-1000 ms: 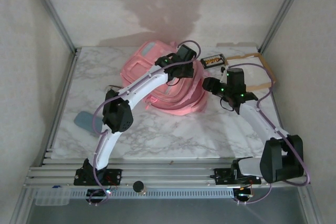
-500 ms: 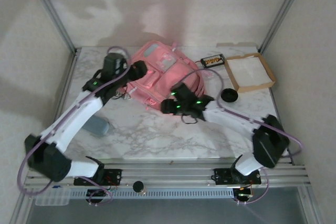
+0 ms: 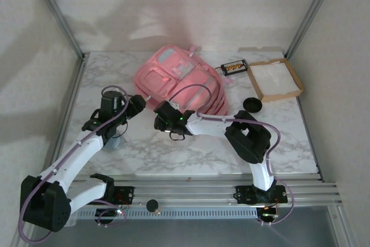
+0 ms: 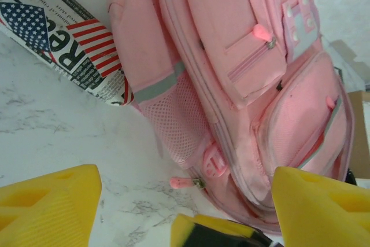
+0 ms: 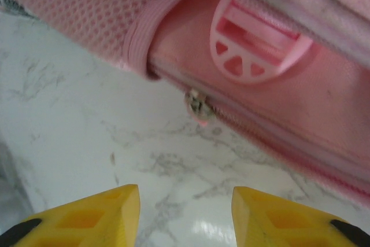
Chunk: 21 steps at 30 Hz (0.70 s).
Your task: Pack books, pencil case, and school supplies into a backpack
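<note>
The pink backpack [image 3: 179, 82] lies flat at the middle back of the table. My left gripper [image 3: 137, 104] hovers open at its near-left side, its yellow fingers [image 4: 49, 206] wide apart over bare marble. My right gripper [image 3: 161, 122] is at the backpack's near-left corner, open with nothing between its fingers [image 5: 87, 215]. It faces a small zipper pull [image 5: 198, 108] just ahead, under a pink plastic buckle [image 5: 257, 41]. That pull [image 4: 182, 182] also shows from the left wrist. A dark book [image 3: 234, 66] lies beside the backpack's back right. A flag-printed pouch [image 4: 63, 44] lies against the backpack's far-left side.
A brown tray [image 3: 298, 82] with a white inside stands at the back right. In front of it sits a small black round object [image 3: 252, 105]. A grey-blue item [image 3: 114, 141] lies under my left forearm. Metal frame posts rise at both back corners.
The left arm drew back from atop the backpack to its near-left side and its gripper opened. The right gripper swept left along the backpack's front to its near-left corner. The backpack shifted.
</note>
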Each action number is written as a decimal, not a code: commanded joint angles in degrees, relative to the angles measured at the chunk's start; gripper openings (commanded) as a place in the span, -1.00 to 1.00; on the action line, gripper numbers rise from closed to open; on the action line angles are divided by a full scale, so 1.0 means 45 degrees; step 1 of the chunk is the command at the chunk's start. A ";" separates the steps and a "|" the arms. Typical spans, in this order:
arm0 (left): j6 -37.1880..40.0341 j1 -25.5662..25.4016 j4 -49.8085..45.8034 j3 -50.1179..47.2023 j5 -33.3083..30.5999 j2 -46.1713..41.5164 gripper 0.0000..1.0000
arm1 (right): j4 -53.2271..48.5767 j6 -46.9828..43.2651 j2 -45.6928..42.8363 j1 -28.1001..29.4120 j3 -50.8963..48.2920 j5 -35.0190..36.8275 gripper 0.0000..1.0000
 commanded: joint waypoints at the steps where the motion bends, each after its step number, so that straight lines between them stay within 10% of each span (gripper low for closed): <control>1: -0.0313 0.0152 0.0912 -0.0257 0.0232 -0.0315 0.55 | 0.0824 0.0694 0.0497 0.0199 0.0567 0.0876 -0.10; 21: -0.0783 0.0428 0.1782 -0.0901 0.0964 -0.0266 0.61 | -0.1362 0.0295 -0.0407 -0.0540 -0.0673 0.3196 -0.38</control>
